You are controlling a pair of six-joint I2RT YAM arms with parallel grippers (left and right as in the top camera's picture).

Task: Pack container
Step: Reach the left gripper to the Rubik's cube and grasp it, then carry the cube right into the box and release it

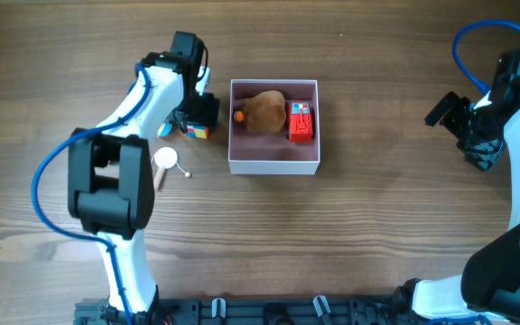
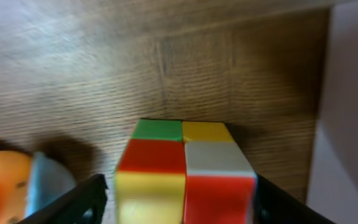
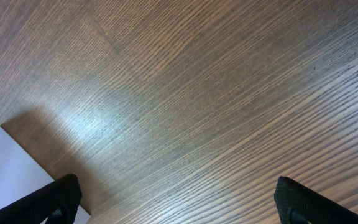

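The container, a white box with a pink inside, stands at the table's middle. It holds a brown plush toy, a red toy and a small orange piece. A colour cube rests on the table just left of the box. My left gripper straddles the cube: the right finger touches it and a thin gap shows at the left finger. The box's white wall is at the right of the left wrist view. My right gripper is open and empty over bare wood.
A white round toy on a stick, a small white ball and a bluish piece lie left of the box. An orange and light-blue toy lies beside the cube. A white corner shows in the right wrist view.
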